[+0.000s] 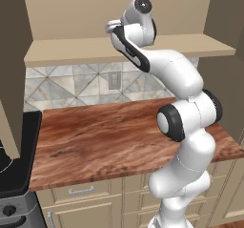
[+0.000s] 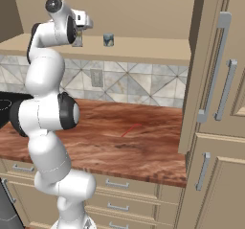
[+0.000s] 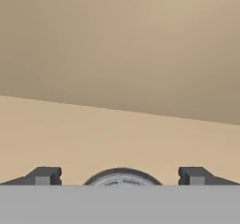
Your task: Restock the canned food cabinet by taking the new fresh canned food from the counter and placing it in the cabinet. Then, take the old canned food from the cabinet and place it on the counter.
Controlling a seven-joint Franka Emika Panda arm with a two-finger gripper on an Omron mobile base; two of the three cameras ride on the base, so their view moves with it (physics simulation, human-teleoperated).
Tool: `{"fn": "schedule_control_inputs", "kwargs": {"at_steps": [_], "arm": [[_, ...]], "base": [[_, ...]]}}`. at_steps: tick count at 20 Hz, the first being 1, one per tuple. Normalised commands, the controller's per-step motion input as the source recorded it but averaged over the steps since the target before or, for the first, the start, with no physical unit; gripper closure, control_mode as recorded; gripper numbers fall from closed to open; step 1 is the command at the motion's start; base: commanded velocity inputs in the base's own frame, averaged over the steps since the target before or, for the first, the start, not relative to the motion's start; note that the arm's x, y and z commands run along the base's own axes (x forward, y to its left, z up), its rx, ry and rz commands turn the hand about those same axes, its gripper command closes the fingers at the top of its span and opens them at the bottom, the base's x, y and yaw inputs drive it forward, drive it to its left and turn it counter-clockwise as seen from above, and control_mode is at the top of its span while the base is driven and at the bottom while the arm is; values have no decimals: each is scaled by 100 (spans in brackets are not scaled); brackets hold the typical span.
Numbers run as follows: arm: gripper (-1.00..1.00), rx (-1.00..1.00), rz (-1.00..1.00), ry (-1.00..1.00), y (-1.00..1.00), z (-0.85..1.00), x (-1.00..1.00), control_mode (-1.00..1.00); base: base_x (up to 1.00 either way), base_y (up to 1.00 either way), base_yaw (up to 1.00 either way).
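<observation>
Silver lid of the new fresh canned food sits upright between my fingertips, jaws spread either side; my gripper stands on the cabinet shelf; the old canned food waits just beside, to my right.

On the cabinet shelf, bare board runs right of the old canned food to the open door; the worktop below lies bare; the new fresh canned food sits between the end effector fingertips.
</observation>
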Motion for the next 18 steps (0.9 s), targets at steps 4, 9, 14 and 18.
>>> {"fn": "schedule_control_inputs", "kwargs": {"at_steps": [4,9,14,18], "arm": [[-100,-3,0,-20,0,0,-12,-100],[-100,-1,0,-23,0,0,-79,-100],[-100,0,-3,-17,-6,8,-100,-100],[-100,0,-2,-2,-52,15,-100,-100]], "base": [[0,0,0],[0,0,0],[0,0,0],[0,0,0]]}}
